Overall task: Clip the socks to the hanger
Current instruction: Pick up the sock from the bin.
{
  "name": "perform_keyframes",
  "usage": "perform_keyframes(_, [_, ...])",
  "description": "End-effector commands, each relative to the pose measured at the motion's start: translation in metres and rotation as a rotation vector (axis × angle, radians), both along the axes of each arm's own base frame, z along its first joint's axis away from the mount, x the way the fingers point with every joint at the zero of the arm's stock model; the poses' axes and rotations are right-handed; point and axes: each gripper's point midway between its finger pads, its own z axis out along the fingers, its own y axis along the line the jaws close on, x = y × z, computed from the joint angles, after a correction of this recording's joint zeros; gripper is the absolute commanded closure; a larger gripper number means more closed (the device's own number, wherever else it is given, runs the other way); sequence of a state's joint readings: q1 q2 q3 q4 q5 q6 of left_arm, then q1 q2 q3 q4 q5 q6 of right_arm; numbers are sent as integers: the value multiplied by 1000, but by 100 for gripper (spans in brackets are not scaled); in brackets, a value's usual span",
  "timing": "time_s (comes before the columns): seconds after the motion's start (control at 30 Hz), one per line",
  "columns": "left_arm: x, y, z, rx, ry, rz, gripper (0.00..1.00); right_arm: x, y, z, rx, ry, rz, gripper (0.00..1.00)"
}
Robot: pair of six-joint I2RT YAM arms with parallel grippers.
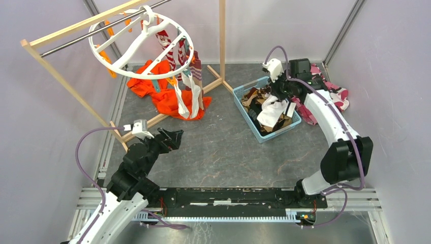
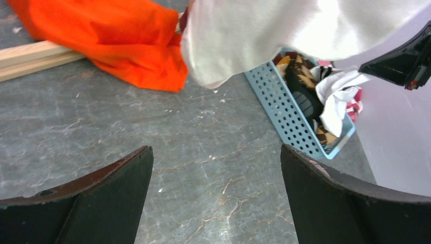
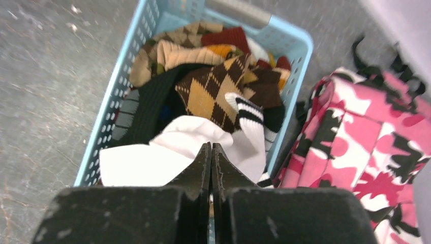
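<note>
The white ring hanger (image 1: 120,66) hangs from the rack's bar at the back left. Red-and-white striped socks (image 1: 170,48) and white socks (image 1: 183,99) are clipped to it. More socks fill the blue basket (image 1: 243,104). My right gripper (image 1: 279,99) is low over the basket and shut, its tips (image 3: 211,147) pinching a raised fold of a white sock with black stripes (image 3: 142,162). A brown argyle sock (image 3: 208,91) lies just beyond. My left gripper (image 1: 173,136) hovers open over bare table (image 2: 216,157), with a hanging white sock (image 2: 284,30) ahead.
An orange garment (image 1: 167,101) lies under the hanger across the wooden rack's foot (image 2: 30,56). The rack's upright post (image 1: 222,35) stands left of the basket (image 3: 300,46). A pink camouflage cloth (image 3: 366,132) lies right of the basket against the wall.
</note>
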State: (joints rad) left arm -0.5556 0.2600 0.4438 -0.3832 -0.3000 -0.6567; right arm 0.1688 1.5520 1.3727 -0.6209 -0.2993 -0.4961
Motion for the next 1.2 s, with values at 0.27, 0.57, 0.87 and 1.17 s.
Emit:
perform_keyframes(0.27, [-26, -66, 96, -116, -378, -421, 0, -28, 47, 176, 275, -412, 399, 100])
perform_keyframes(0.57, [-36, -113, 127, -196, -438, -683, 3, -95, 112, 205, 555, -366, 737, 100])
perform_keyframes(0.87, [-27, -128, 113, -205, -295, -728, 2, -157, 172, 168, 603, -221, 962, 100])
perform_keyframes(1.17, [-22, -138, 70, -259, -131, -720, 0, -184, 207, 173, 638, -178, 1092, 100])
